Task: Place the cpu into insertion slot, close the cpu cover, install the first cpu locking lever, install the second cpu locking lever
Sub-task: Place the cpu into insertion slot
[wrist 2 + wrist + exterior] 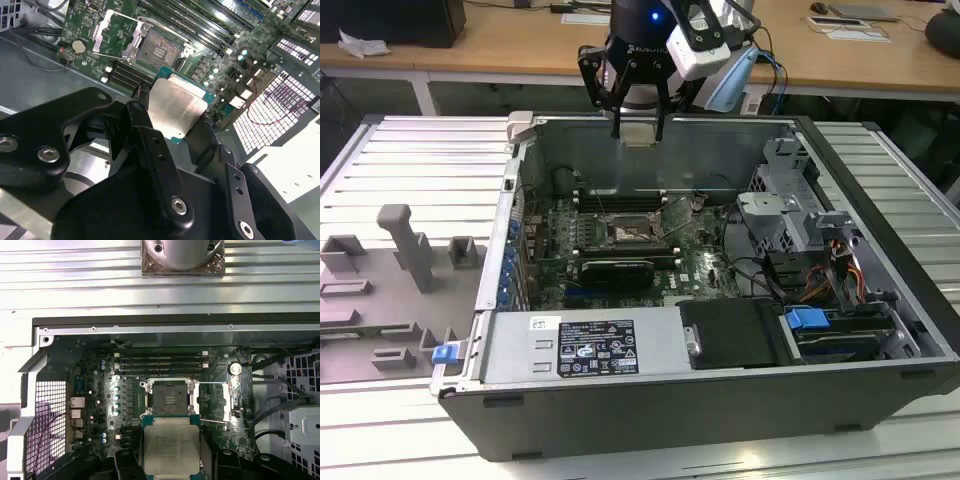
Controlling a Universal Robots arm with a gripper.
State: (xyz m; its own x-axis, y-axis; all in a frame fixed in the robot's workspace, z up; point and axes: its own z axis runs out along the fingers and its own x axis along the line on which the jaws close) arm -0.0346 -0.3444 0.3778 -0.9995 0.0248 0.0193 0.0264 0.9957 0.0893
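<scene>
cpu (pixel 177 107) clamped between the fingers (pixel 150 140), high above the insertion slot (pixel 167 396)

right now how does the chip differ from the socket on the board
The chip has a pale metal top; the socket has a dark centre. The chip is held in the gripper, clear of the green board; the socket sits in that board, uncovered. Both are square and similar in size.

The claw (pixel 638 137) holds the cpu (pixel 638 131) above the case (pixel 720 420), the insertion slot (pixel 633 228) inside it.
</scene>
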